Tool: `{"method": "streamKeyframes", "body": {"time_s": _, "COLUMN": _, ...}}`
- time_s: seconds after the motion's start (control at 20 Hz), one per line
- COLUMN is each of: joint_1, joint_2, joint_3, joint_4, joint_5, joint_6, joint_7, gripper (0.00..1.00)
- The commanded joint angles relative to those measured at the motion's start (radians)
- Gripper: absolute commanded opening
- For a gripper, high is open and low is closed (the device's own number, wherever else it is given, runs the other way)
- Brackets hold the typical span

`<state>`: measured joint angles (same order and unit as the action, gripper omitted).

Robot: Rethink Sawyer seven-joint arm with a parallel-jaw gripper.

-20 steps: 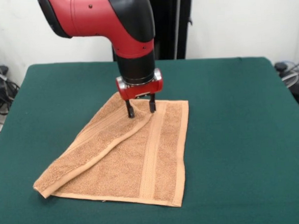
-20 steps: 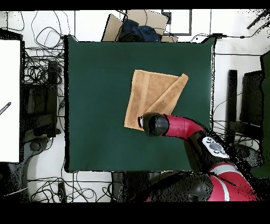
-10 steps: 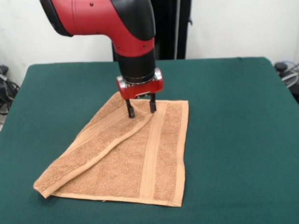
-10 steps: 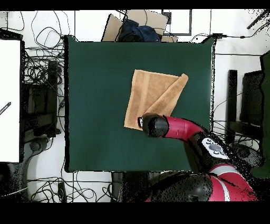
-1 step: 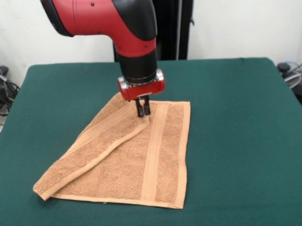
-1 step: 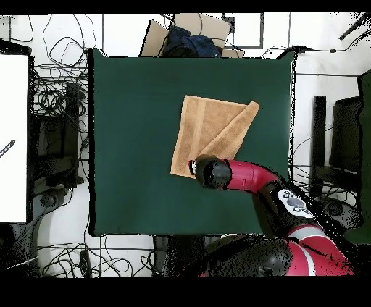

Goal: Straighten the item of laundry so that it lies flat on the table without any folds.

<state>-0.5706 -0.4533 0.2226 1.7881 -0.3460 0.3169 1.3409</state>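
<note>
Folded flap corner pinched, ready for unfolding.
Pincer [image 5: 142, 112] clamped on towel [image 5: 143, 163] flap corner; flap should be lifted slightly, then dragged left across desk [image 5: 241, 139].

Probably a lab: tangled cables [image 6: 61, 94].

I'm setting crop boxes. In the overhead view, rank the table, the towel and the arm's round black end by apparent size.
1. Table, by far the largest.
2. Towel.
3. Round black end of the arm, though it sits nearer the camera, so it looks bigger than it really is.
</note>
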Motion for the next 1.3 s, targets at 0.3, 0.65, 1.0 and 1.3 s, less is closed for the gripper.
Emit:
{"method": "streamKeyframes", "body": {"time_s": 0.3, "joint_1": 0.008, "joint_2": -0.008, "joint_3": -0.017, "joint_4": 0.062, "joint_5": -0.011, "joint_6": -0.091, "joint_7": 0.173, "gripper": 0.00}}
{"method": "streamKeyframes", "body": {"time_s": 0.65, "joint_1": -0.013, "joint_2": -0.189, "joint_3": 0.025, "joint_4": 0.172, "joint_5": 0.039, "joint_6": 0.008, "joint_7": 0.162, "gripper": 0.00}}
{"method": "streamKeyframes", "body": {"time_s": 1.0, "joint_1": -0.035, "joint_2": -0.125, "joint_3": 0.053, "joint_4": 0.147, "joint_5": 0.044, "joint_6": -0.011, "joint_7": 0.148, "gripper": 0.00}}
{"method": "streamKeyframes", "body": {"time_s": 1.3, "joint_1": -0.045, "joint_2": -0.116, "joint_3": 0.063, "joint_4": 0.139, "joint_5": 0.048, "joint_6": -0.005, "joint_7": 0.141, "gripper": 0.00}}
